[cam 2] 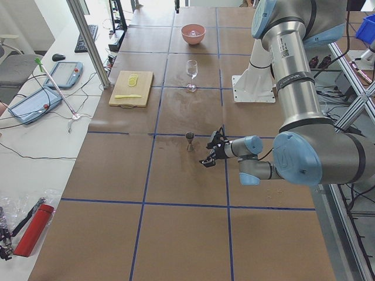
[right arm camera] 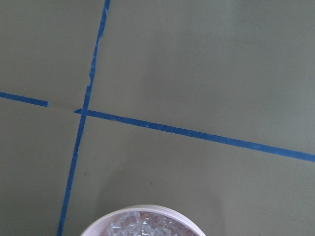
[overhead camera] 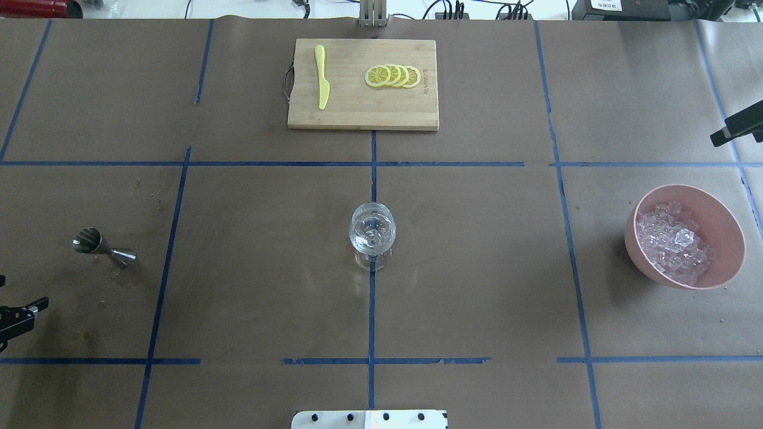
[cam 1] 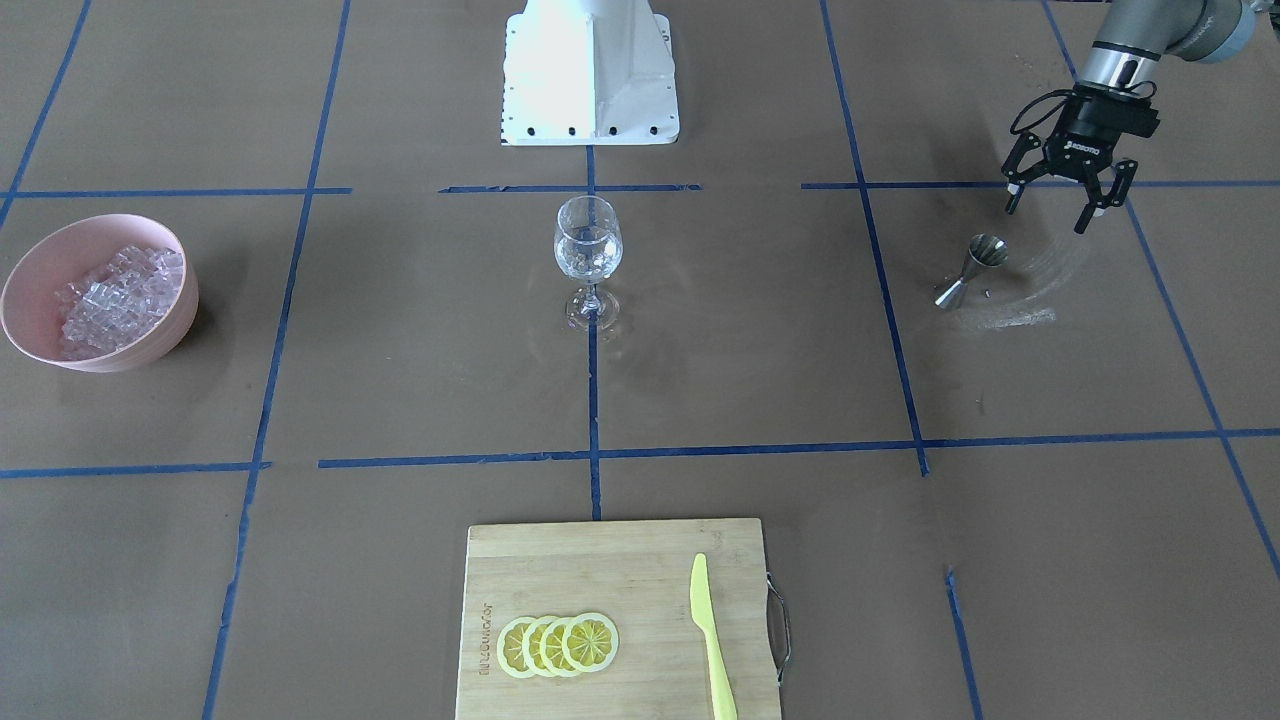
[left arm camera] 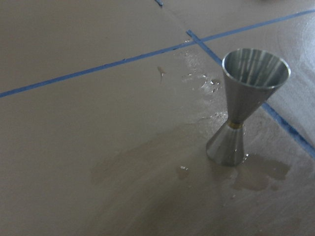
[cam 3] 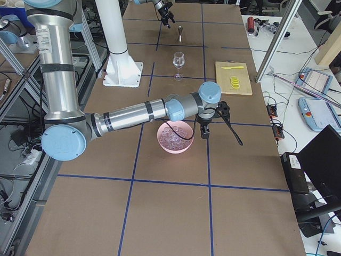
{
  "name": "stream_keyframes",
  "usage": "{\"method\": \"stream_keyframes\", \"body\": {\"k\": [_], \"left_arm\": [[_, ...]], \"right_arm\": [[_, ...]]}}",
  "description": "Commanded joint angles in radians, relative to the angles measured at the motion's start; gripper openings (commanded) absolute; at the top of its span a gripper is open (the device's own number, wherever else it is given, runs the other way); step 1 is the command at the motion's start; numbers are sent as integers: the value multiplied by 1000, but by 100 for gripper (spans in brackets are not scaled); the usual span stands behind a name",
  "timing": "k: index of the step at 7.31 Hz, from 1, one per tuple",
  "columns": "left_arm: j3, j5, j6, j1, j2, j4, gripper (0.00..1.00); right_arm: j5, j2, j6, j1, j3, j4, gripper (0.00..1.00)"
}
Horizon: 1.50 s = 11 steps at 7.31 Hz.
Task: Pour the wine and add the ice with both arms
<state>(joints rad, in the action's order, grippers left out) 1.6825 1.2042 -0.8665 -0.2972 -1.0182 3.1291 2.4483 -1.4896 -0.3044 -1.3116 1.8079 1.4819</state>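
The wine glass (cam 1: 588, 245) stands upright at the table's centre, also in the overhead view (overhead camera: 372, 229); I cannot tell what it holds. The ice (cam 1: 120, 295) fills a pink bowl (cam 1: 25, 290), also overhead (overhead camera: 670, 241). A steel jigger (cam 1: 972, 268) stands upright on a wet patch, close in the left wrist view (left arm camera: 243, 108). My left gripper (cam 1: 1052, 205) is open and empty, hovering just behind the jigger. My right gripper (cam 3: 205, 128) points down beside the bowl's far edge; it is open. The right wrist view shows the bowl's rim (right arm camera: 142, 216) and some of the ice.
A wooden cutting board (cam 1: 600, 560) at the operators' edge carries lemon slices (cam 1: 557, 645) and a yellow knife (cam 1: 710, 640). The white base block (cam 1: 590, 70) sits behind the glass. A red cylinder (cam 2: 32, 231) lies on the side bench. Blue tape lines grid the brown table.
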Motion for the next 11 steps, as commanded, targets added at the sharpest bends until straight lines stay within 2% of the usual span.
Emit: {"method": "stream_keyframes", "body": {"k": [1,2,3,4,5,6,7,9,11], "left_arm": [[-47,282,125,-263,-22,-4,99],[-61,481,170,-450,-80,-67,99],[-61,694,229,-634,-168,-219,99],[-69,819,324,-746,-216,-307,99],[-76,878,330,-788,-226,-337,99],[-78,1013,307,-866,-267,-433,99],[-73,1151,212,-954,-337,-577,99],[-84,1157,129,-958,-344,-590,100],[-70,1157,129,-961,-330,-587,100]], "right_arm": [[-84,0,-171,101,88,0,100],[-103,0,-174,139,88,0,100],[-126,-11,-200,153,91,0,100],[-144,-32,-225,179,97,0,100],[-152,-87,-226,201,96,-47,100],[-160,-160,-270,221,85,-166,100],[-175,-182,-414,247,76,-227,100],[-205,-201,-647,288,76,-235,98],[-230,-201,-726,317,42,-233,97]]}}
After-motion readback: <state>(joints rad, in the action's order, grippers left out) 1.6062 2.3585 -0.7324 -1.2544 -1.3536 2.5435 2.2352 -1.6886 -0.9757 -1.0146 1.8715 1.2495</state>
